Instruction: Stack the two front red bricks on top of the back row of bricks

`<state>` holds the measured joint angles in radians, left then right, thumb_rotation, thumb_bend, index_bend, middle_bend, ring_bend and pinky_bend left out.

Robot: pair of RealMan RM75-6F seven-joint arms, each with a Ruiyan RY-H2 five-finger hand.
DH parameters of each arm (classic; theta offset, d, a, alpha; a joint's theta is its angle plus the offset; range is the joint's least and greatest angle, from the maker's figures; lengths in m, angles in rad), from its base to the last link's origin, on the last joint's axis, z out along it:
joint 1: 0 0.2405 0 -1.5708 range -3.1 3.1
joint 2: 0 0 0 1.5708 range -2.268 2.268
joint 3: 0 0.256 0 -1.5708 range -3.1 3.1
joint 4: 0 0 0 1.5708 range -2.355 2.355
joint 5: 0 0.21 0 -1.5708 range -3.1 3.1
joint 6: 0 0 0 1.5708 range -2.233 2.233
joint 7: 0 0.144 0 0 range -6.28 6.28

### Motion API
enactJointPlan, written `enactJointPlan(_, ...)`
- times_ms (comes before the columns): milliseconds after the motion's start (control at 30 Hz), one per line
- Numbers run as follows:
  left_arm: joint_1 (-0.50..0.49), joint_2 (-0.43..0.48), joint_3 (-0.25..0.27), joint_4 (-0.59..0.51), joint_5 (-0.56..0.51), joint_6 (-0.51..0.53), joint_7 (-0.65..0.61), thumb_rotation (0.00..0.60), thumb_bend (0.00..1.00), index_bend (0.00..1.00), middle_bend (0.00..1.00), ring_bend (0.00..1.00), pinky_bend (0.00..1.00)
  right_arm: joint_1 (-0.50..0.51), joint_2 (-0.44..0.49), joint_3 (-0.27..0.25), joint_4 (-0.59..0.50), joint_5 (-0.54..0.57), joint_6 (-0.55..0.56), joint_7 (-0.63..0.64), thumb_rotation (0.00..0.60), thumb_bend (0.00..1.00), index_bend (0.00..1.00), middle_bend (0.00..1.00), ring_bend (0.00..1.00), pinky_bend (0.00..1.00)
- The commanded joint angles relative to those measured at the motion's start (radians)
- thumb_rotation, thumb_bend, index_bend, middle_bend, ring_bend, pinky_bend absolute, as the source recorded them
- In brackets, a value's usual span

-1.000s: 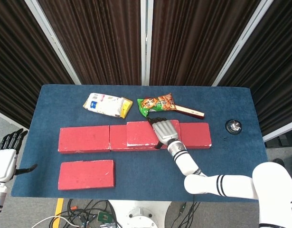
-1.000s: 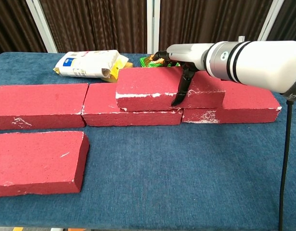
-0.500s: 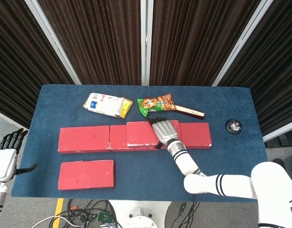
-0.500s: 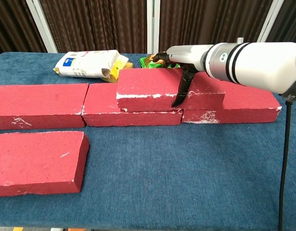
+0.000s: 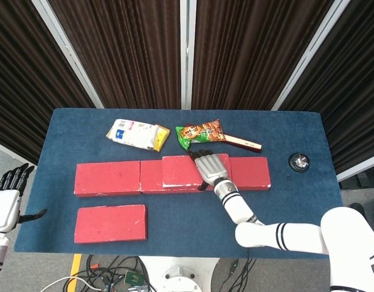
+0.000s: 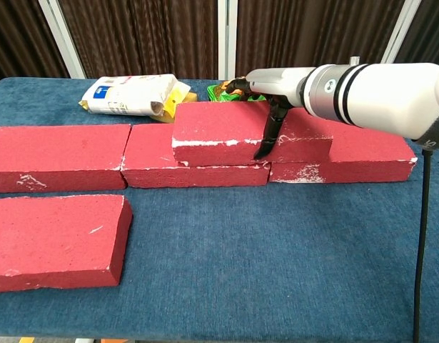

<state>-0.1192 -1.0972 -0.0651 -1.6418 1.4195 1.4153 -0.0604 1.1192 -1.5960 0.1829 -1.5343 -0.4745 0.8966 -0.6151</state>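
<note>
One brick (image 5: 187, 170) already sits on the back row (image 5: 107, 178), straddling the middle and right bricks. The right hand (image 5: 210, 166) lies flat on its top, thumb (image 6: 268, 136) hooked down the front face, fingers over the rear edge: it grips the brick. The second front brick (image 5: 110, 222) lies on the table (image 5: 296, 213) at 7 o'clock, untouched. The left hand (image 5: 7, 204) hangs off the table at 9 o'clock, fingers spread, holding nothing.

Risks:
- Withdrawal with the thumb not yet clear may drag the brick toward 6 o'clock and off the row.
- Fingers at 12 o'clock may snag the snack packet (image 5: 200, 132).
</note>
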Motion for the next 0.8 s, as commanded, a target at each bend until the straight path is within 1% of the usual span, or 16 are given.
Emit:
enactJointPlan(33, -0.001, 0.000, 0.000, 0.000, 0.000, -0.001, 0.001, 0.600, 0.00, 0.00, 0.00, 0.00, 0.00, 0.002, 0.000, -0.001, 0.002, 0.000, -0.004, 0.000, 0.600, 0.07, 0.00, 0.14, 0.07, 0.10)
enactJointPlan(267, -0.003, 0.002, -0.001, -0.002, -0.002, -0.005, 0.001, 0.600, 0.00, 0.00, 0.00, 0.00, 0.00, 0.006, 0.002, -0.004, 0.011, -0.011, -0.013, 0.003, 0.600, 0.07, 0.00, 0.14, 0.07, 0.06)
enactJointPlan(800, -0.003, 0.002, -0.001, 0.000, -0.002, -0.004, -0.005, 0.600, 0.00, 0.00, 0.00, 0.00, 0.00, 0.007, -0.003, -0.005, 0.018, 0.003, -0.017, 0.015, 0.600, 0.07, 0.00, 0.13, 0.06, 0.06)
